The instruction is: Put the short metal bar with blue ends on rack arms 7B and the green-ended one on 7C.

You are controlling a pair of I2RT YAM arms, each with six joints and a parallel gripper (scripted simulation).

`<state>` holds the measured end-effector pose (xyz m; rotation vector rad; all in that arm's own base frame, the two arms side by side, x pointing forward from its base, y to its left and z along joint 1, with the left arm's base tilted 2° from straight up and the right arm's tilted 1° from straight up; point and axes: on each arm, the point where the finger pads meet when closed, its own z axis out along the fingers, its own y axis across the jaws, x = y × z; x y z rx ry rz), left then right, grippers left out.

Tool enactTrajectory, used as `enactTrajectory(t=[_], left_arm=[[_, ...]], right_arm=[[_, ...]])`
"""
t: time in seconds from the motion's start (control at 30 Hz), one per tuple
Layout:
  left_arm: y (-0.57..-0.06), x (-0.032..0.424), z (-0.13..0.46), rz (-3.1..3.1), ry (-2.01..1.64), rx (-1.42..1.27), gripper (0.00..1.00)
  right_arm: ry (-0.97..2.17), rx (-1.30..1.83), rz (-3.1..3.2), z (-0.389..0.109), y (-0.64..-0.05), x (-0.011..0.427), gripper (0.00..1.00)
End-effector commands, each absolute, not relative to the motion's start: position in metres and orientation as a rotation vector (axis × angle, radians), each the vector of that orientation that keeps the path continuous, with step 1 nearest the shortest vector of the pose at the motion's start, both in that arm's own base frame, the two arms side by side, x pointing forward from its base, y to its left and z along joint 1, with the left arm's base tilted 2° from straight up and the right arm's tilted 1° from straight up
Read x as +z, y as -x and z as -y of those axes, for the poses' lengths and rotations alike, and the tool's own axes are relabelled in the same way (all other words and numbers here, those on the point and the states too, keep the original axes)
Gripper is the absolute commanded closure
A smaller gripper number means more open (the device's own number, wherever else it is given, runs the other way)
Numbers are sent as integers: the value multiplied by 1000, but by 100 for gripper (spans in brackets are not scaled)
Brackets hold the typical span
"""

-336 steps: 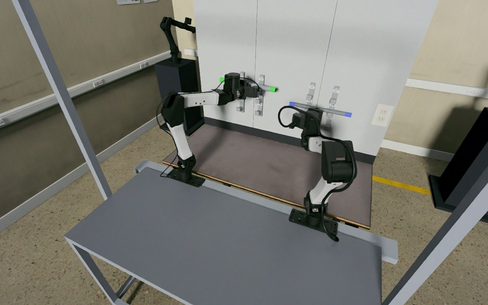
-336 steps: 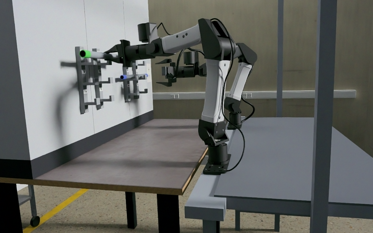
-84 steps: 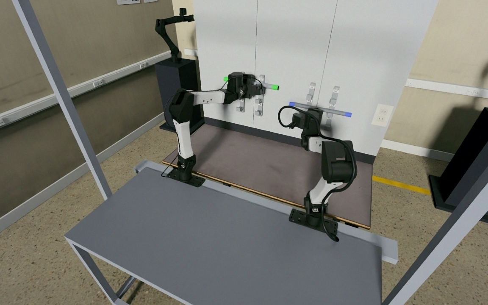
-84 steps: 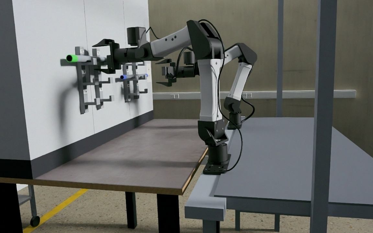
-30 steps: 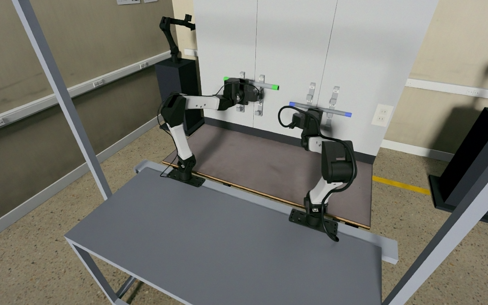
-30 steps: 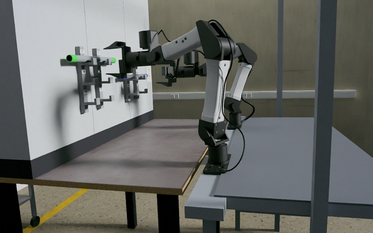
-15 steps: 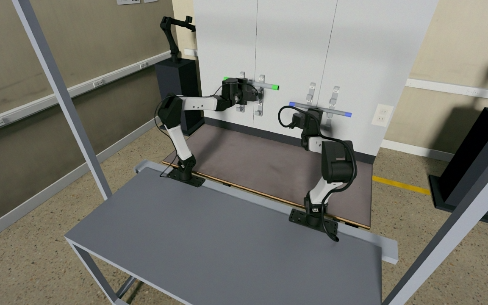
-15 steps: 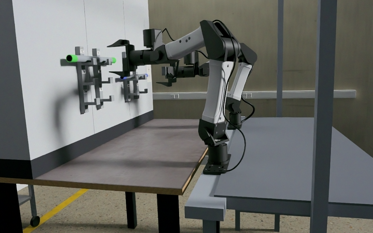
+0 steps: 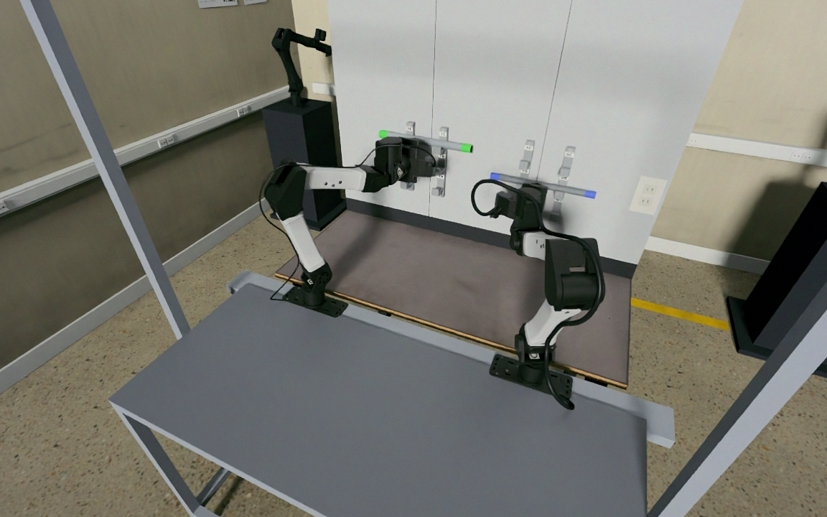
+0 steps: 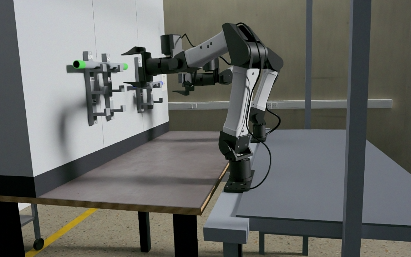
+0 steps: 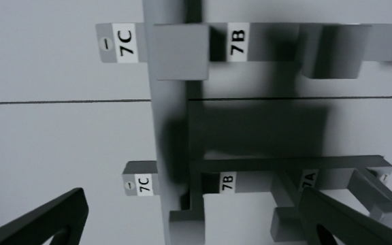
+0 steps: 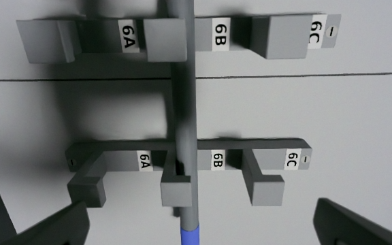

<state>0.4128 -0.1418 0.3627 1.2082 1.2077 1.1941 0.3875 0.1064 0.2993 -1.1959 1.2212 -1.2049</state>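
The green-ended bar [image 9: 431, 141] [image 10: 91, 64] [image 11: 173, 136] rests on the rack arms labelled 7C, its middle between them. The 7B arms [image 11: 332, 51] below it hold nothing. The blue-ended bar [image 9: 571, 189] [image 12: 186, 119] rests on the 6B arms of the other rack, below the 6B labels, its middle between them; it is not on rack 7. My left gripper [image 10: 123, 68] [image 11: 193, 199] is open and empty, in front of rack 7 and off the green-ended bar. My right gripper [image 12: 201, 209] is open and empty, in front of rack 6, with the blue-ended bar ahead between its fingers' lines.
Both racks hang side by side on the white wall panel [image 9: 493, 64] [image 10: 56, 105]. A wooden-edged bench [image 9: 468, 283] [image 10: 136, 166] lies below. The lower 7A arms [image 10: 118, 109] and the 6A [image 12: 46, 41] and 6C arms [image 12: 288, 37] stick out bare. Frame posts [image 9: 105, 160] [image 10: 356, 127] stand beside the grey table.
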Motion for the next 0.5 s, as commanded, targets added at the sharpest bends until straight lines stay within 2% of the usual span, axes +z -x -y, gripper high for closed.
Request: enactTrajectory(t=[0.0,0.47], left_arm=[[-404,369,138,-1195,-1178,1207,0],[-397,357,138,-1195,-1178,1207,0]], right_arm=[[1189,-1217,-1217,-107,-388,296,0],[1189,-1217,-1217,-107,-388,296,0]])
